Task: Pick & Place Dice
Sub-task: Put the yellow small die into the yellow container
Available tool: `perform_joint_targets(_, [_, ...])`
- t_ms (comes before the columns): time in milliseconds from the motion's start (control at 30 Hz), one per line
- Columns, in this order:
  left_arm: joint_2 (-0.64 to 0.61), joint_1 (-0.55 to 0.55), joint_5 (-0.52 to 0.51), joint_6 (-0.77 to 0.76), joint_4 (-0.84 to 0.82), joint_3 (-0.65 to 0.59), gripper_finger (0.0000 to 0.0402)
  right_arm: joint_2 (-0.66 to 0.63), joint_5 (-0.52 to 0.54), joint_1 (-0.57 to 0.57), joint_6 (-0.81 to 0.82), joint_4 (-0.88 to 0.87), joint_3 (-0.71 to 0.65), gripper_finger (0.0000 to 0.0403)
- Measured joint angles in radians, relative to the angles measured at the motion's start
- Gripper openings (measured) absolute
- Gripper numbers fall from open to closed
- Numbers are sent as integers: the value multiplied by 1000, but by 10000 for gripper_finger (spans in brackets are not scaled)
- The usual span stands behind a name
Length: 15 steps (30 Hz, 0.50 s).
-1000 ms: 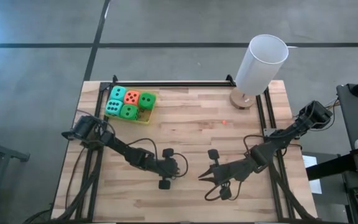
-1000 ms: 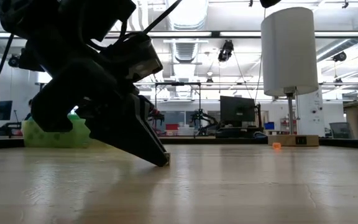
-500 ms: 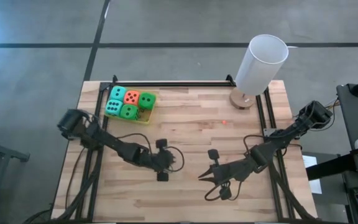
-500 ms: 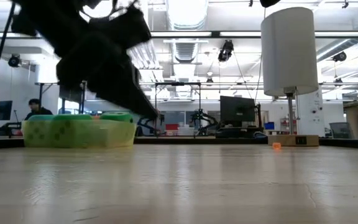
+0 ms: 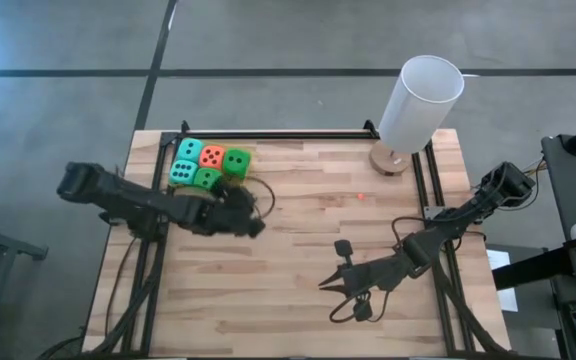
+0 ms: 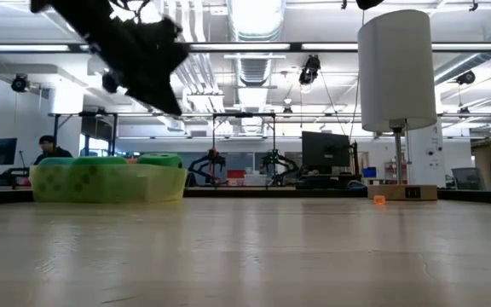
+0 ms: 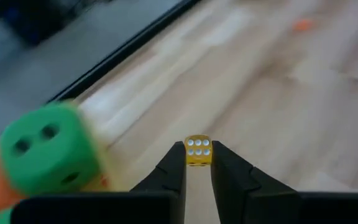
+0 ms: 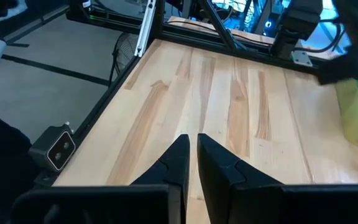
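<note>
Pinching a small yellow die (image 7: 197,150) in my left fingers (image 5: 251,222), I hover at five o'clock of the dice (image 5: 208,166) in the tray (image 5: 232,190); right fingers (image 5: 326,284) clenched, held still above the counter (image 5: 298,200).

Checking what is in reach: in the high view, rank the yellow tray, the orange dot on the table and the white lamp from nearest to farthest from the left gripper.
From the left gripper:
1. yellow tray, just beyond it, table's left
2. orange dot, mid-table
3. white lamp, far right corner
</note>
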Motion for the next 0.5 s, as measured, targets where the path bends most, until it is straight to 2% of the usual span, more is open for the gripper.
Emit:
perform_joint_targets(133, [-5,108,48,-159,-128,0,51,0,0,0,0,0,0,28])
perform_joint_targets(267, [-2,212,90,-255,-218,0,51,0,0,0,-1,1,0,28])
perform_joint_targets(500, [11,330,131,-283,-254,0,50,0,0,0,-8,1,0,28])
